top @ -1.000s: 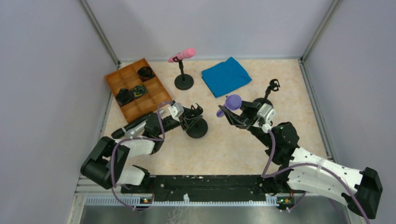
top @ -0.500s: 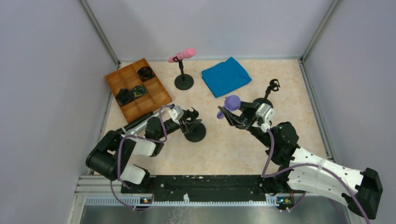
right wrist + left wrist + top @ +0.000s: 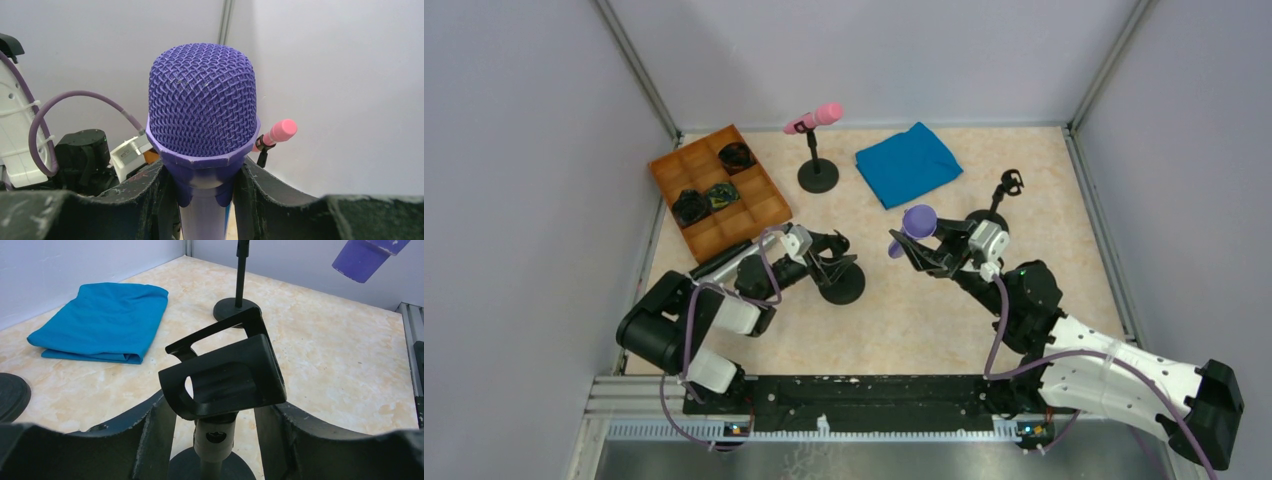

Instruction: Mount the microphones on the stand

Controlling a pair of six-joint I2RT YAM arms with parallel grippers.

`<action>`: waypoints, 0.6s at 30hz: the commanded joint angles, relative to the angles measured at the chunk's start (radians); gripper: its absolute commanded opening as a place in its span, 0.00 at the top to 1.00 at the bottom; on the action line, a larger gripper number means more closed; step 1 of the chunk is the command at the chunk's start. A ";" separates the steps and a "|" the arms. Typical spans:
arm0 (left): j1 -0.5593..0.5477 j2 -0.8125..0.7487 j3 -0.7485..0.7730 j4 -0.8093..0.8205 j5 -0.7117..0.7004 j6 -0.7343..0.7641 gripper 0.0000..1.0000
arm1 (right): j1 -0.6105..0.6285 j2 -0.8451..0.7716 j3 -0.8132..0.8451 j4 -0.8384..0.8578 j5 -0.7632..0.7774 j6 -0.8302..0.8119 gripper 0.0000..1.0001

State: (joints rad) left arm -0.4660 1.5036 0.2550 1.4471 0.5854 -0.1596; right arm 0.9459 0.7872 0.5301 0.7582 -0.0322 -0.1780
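Observation:
The purple microphone (image 3: pixel 916 220) (image 3: pixel 202 105) is held above the table with my right gripper (image 3: pixel 929 250) (image 3: pixel 205 195) shut on its handle just under the mesh head. My left gripper (image 3: pixel 829 262) (image 3: pixel 215 425) is open around a black stand (image 3: pixel 842 283). Its fingers (image 3: pixel 157 432) flank the stand's neck with a gap on each side. That stand's clip (image 3: pixel 225 377) is empty. The pink microphone (image 3: pixel 819 117) (image 3: pixel 280 131) sits in the clip of the back stand (image 3: pixel 817 175). A third stand (image 3: pixel 1004 190) (image 3: pixel 239 295) with an empty clip rises behind my right gripper.
A folded blue cloth (image 3: pixel 908 162) (image 3: pixel 105 320) lies at the back, right of the pink microphone's stand. An orange compartment tray (image 3: pixel 764 205) holding dark items sits at the back left. Grey walls enclose the table on three sides.
My left gripper has opened wider around the stand's neck and moved down a little. The right gripper with the purple microphone has barely moved.

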 commanded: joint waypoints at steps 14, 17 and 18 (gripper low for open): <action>-0.014 0.126 -0.046 0.338 -0.115 -0.113 0.44 | -0.001 0.000 0.010 0.014 -0.020 0.011 1.00; -0.016 0.120 -0.040 0.344 -0.114 -0.123 0.42 | -0.001 0.001 0.011 0.010 -0.021 0.011 1.00; -0.017 0.114 -0.038 0.345 -0.114 -0.124 0.41 | -0.001 0.001 0.010 0.010 -0.024 0.011 1.00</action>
State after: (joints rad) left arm -0.4763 1.6264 0.2176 1.4883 0.4835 -0.2630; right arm 0.9459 0.7876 0.5301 0.7387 -0.0326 -0.1780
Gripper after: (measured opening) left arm 0.577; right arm 0.391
